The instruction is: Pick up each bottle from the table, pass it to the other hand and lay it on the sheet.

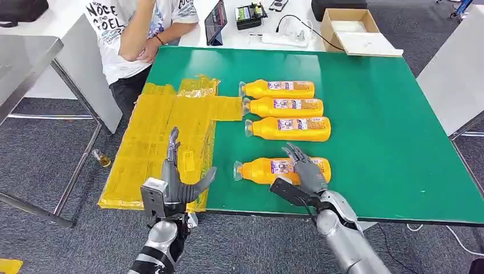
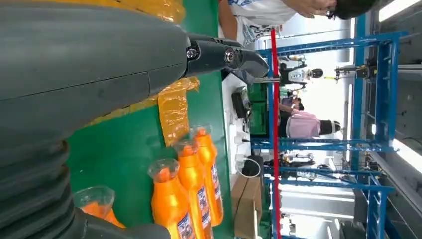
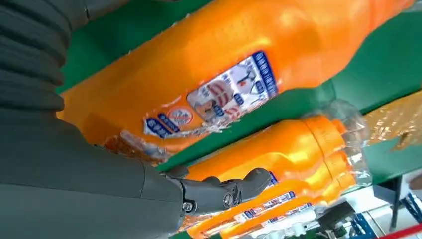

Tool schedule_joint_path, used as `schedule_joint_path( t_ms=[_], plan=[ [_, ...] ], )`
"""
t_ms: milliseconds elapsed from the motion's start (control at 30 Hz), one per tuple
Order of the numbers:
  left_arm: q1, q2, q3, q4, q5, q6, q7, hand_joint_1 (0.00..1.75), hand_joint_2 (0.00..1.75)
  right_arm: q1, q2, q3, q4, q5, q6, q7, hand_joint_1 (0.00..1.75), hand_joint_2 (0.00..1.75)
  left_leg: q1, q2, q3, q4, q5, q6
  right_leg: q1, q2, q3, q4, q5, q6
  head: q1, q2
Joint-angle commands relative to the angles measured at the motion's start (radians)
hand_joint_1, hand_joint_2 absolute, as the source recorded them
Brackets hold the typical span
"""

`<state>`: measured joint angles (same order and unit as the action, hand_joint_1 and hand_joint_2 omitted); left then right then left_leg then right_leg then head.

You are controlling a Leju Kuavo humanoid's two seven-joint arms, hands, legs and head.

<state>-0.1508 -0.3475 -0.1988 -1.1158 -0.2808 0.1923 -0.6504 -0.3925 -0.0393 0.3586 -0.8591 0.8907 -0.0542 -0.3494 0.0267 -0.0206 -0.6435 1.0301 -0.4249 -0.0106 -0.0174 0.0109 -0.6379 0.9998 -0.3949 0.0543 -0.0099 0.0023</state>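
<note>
Head view: four bottles (image 1: 285, 131) are seen on the green table (image 1: 388, 125); none lies on the yellow sheet (image 1: 160, 142). Left hand (image 1: 181, 181) is spread, empty. Right hand (image 1: 305, 171) rests over the nearest bottle (image 1: 262, 170), grasp undeterminable.

Right wrist view: nearest bottle (image 3: 239, 69) lies on the table; no transfer judged done.

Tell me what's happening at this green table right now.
A humanoid robot is working through four orange bottles lying on a green table. Its right hand reaches over the nearest bottle, apparently about to grasp it; whether the fingers already touch it is unclear. The left hand waits open above the yellow sheet, which holds no bottle yet. Three more bottles lie side by side farther back. A person sits at the far corner.
</note>
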Motion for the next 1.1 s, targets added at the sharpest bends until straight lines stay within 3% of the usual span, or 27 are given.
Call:
schedule_joint_path(
  t_ms=[33, 167, 433, 467, 500, 933, 967, 1000, 1100],
  plan=[
    [-0.056, -0.002, 0.016, 0.086, 0.008, -0.006, 0.006, 0.00, 1.75, -0.112, -0.043, 0.087, 0.135, 0.013, 0.005, 0.018, 0.00, 1.75, -0.001, 0.002, 0.006, -0.002, -0.001, 0.003, 0.000, -0.001, 0.006, -0.002, -0.001, -0.002, 0.000, 0.000],
    [-0.060, -0.002, 0.016, 0.091, 0.013, -0.008, 0.008, 0.00, 1.75, -0.154, -0.054, 0.112, 0.158, 0.013, 0.025, 0.031, 0.00, 1.75, -0.001, 0.002, 0.004, -0.001, 0.000, 0.002, 0.000, -0.001, 0.004, -0.001, 0.000, -0.002, 0.000, 0.000],
    [-0.061, -0.002, 0.014, 0.093, 0.014, -0.006, 0.008, 0.00, 1.75, -0.153, -0.053, 0.113, 0.166, 0.009, 0.026, 0.030, 0.00, 1.75, 0.000, 0.001, 0.002, -0.001, 0.000, 0.002, 0.000, -0.001, 0.003, -0.001, 0.000, -0.001, 0.000, 0.000],
    [-0.061, -0.002, 0.014, 0.093, 0.014, -0.006, 0.008, 0.00, 1.75, -0.153, -0.053, 0.113, 0.166, 0.009, 0.026, 0.030, 0.00, 1.75, -0.001, 0.002, 0.009, -0.002, -0.002, 0.003, 0.001, -0.001, 0.009, -0.002, -0.002, -0.003, 0.000, 0.000],
    [-0.061, -0.002, 0.014, 0.093, 0.014, -0.006, 0.008, 0.00, 1.75, -0.153, -0.053, 0.113, 0.166, 0.009, 0.026, 0.030, 0.00, 1.75, 0.000, 0.001, 0.003, -0.001, 0.000, 0.002, 0.000, -0.001, 0.003, -0.001, 0.000, -0.001, 0.000, 0.000],
    [-0.061, -0.002, 0.014, 0.093, 0.014, -0.006, 0.008, 0.00, 1.75, -0.153, -0.053, 0.113, 0.166, 0.009, 0.026, 0.030, 0.00, 1.75, 0.000, 0.001, 0.003, 0.000, 0.000, 0.002, 0.000, -0.001, 0.003, -0.001, 0.000, -0.001, 0.000, 0.000],
    [-0.067, -0.002, 0.011, 0.103, 0.020, -0.012, 0.010, 0.00, 1.75, -0.201, -0.074, 0.145, 0.215, -0.003, 0.062, 0.043, 0.00, 1.75, 0.000, 0.002, 0.007, -0.001, -0.002, 0.003, 0.001, -0.001, 0.008, -0.002, -0.001, -0.002, 0.000, 0.000],
    [-0.120, -0.002, -0.014, 0.205, 0.037, -0.013, 0.005, 0.00, 1.75, -0.383, -0.247, 0.261, 0.392, -0.083, 0.349, 0.030, 0.00, 1.75, 0.000, 0.001, 0.003, -0.001, 0.000, 0.002, 0.000, -0.001, 0.004, -0.001, 0.000, -0.001, 0.000, 0.000],
    [-0.128, -0.002, -0.016, 0.221, 0.041, -0.016, 0.003, 0.00, 1.75, -0.428, -0.302, 0.305, 0.366, -0.108, 0.440, 0.026, 0.00, 1.75, -0.001, -0.002, 0.002, 0.000, 0.001, 0.002, 0.000, -0.003, 0.002, -0.001, 0.000, -0.001, 0.000, 0.000]
  ],
)
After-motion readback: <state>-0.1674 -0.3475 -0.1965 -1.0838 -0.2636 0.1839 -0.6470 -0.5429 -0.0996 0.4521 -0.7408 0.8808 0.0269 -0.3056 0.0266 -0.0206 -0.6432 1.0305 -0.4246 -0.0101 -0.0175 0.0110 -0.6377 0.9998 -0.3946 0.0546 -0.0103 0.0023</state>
